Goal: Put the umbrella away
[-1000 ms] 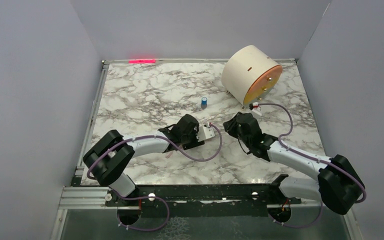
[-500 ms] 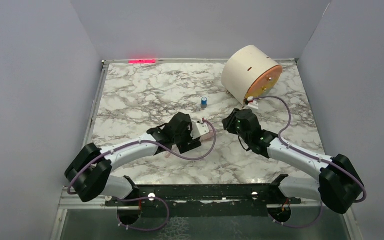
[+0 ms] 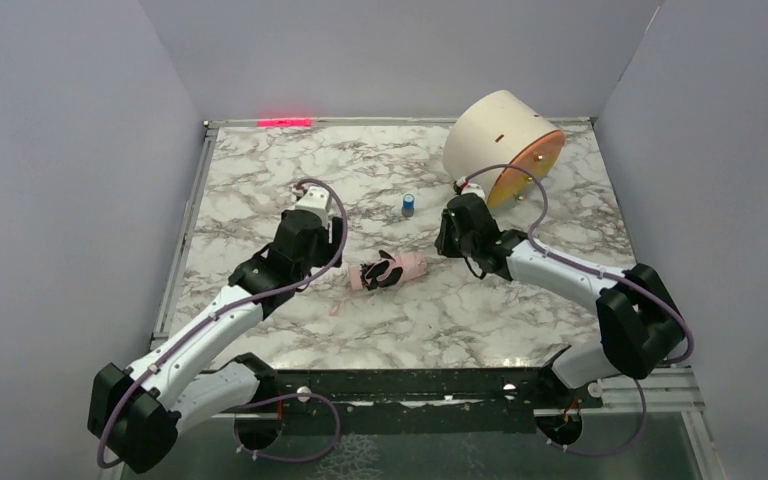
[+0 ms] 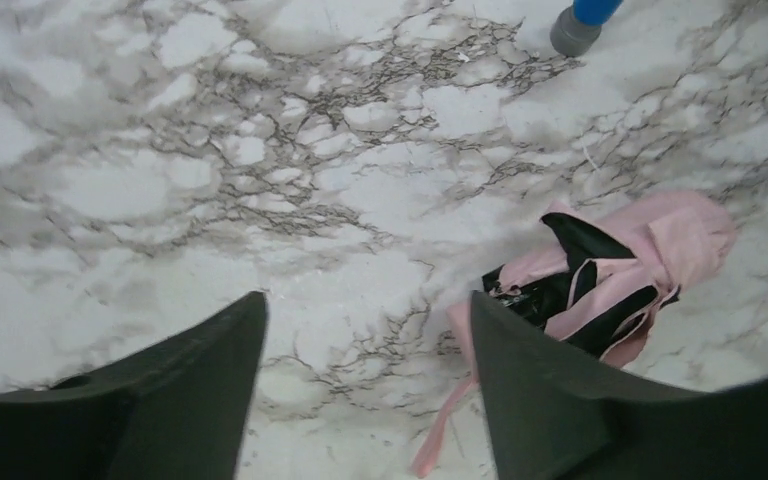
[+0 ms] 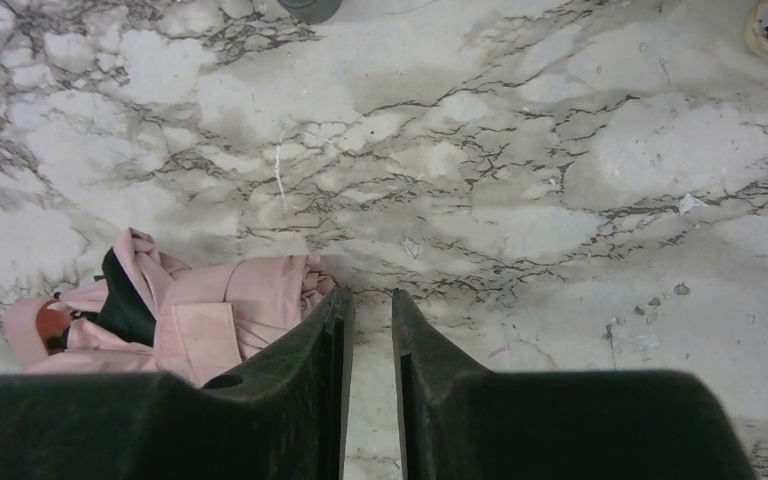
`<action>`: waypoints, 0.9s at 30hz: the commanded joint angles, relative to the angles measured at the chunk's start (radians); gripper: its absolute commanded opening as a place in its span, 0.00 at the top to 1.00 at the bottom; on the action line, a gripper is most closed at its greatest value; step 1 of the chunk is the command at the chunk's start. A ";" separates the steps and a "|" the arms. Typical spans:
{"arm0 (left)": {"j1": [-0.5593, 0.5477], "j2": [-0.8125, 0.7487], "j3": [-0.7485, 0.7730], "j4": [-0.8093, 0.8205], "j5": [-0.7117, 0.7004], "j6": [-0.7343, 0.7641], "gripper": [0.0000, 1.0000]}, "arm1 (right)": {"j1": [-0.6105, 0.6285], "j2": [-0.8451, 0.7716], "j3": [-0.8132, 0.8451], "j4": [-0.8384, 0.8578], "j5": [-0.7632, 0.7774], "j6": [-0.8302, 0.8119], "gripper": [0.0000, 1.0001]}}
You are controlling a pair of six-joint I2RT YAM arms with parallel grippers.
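Note:
The umbrella [image 3: 388, 270], a folded pale pink bundle with black showing, lies on the marble mid-table, and neither gripper holds it. In the left wrist view the umbrella [image 4: 610, 270] is to the right, its pink strap [image 4: 440, 440] trailing toward the right finger. My left gripper [image 4: 365, 300] is open wide over bare marble, and in the top view it [image 3: 300, 240] is left of the umbrella. My right gripper [image 5: 370, 295] has a narrow gap with only marble in it. Its left finger is beside the umbrella's [image 5: 200, 310] end. Seen from above, the right gripper [image 3: 447, 240] is just right of the bundle.
A cream drum with an orange face [image 3: 500, 150] lies at the back right. A small blue object [image 3: 409, 204] stands behind the umbrella and shows at the top edge of both wrist views [image 4: 585, 20] [image 5: 310, 8]. Grey walls enclose the table.
My left gripper opened, let go of the umbrella and pulled back to the left. The umbrella now lies on the table. My right gripper shifted slightly toward the far side.

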 commanded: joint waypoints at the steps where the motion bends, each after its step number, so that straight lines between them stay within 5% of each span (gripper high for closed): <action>1: 0.044 -0.025 -0.085 -0.054 0.106 -0.330 0.46 | -0.010 0.058 0.061 -0.094 -0.086 -0.105 0.76; 4: 0.044 -0.006 -0.135 -0.054 0.156 -0.407 0.80 | -0.011 0.090 0.091 -0.120 -0.105 -0.145 0.78; 7: 0.044 0.017 -0.174 -0.042 0.175 -0.439 0.95 | -0.011 0.122 0.112 -0.150 -0.119 -0.174 0.82; 12: 0.044 0.095 -0.189 0.006 0.184 -0.412 1.00 | -0.010 0.171 0.127 -0.173 -0.158 -0.203 0.99; 27: 0.013 0.475 -0.055 0.187 0.253 -0.333 1.00 | -0.009 0.300 0.200 -0.149 -0.376 -0.246 0.99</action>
